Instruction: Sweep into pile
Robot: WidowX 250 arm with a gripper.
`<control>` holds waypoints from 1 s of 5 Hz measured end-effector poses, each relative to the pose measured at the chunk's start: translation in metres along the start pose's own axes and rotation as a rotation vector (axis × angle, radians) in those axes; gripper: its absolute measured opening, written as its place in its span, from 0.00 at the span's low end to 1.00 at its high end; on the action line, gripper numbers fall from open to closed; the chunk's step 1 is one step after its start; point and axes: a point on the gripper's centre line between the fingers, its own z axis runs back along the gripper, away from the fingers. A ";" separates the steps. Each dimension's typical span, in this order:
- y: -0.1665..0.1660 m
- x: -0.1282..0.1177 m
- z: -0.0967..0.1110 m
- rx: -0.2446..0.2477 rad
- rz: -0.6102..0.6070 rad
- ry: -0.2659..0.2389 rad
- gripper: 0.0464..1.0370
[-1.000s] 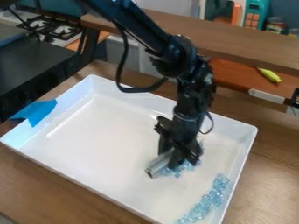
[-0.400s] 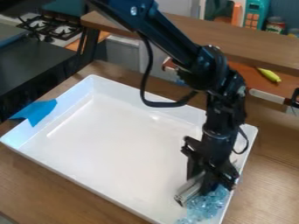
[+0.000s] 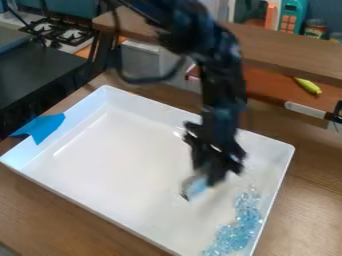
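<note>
My gripper [image 3: 208, 176] hangs over the right half of the white tray [image 3: 127, 170], up and to the left of the beads, blurred. It is shut on a small greyish sweeping tool [image 3: 194, 187], whose lower end points down and left. Clear light-blue beads [image 3: 235, 234] lie in a band along the tray's right wall, densest near the front corner, with a thinner scatter toward the back. The gripper and the tool stand apart from the main heap.
Blue tape [image 3: 43, 128] covers part of the tray's left rim. Behind the tray runs a raised wooden shelf [image 3: 280, 50], with a yellow-green toy vegetable [image 3: 308, 85] on a reddish-brown surface below it. A toy stove [image 3: 59, 31] stands at the back left.
The gripper first went right and toward the front, pushing beads to the right wall. Since then it has moved back and left with the tool, leaving the beads massed by the wall.
</note>
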 end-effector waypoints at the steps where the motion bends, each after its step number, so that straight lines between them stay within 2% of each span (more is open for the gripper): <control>1: 0.035 -0.011 0.013 -0.006 0.049 -0.003 0.34; 3: 0.125 -0.046 0.025 0.056 0.175 -0.013 0.34; 4: 0.170 -0.059 0.018 0.100 0.229 -0.009 0.34; 5: 0.198 -0.069 0.014 0.136 0.265 -0.004 0.34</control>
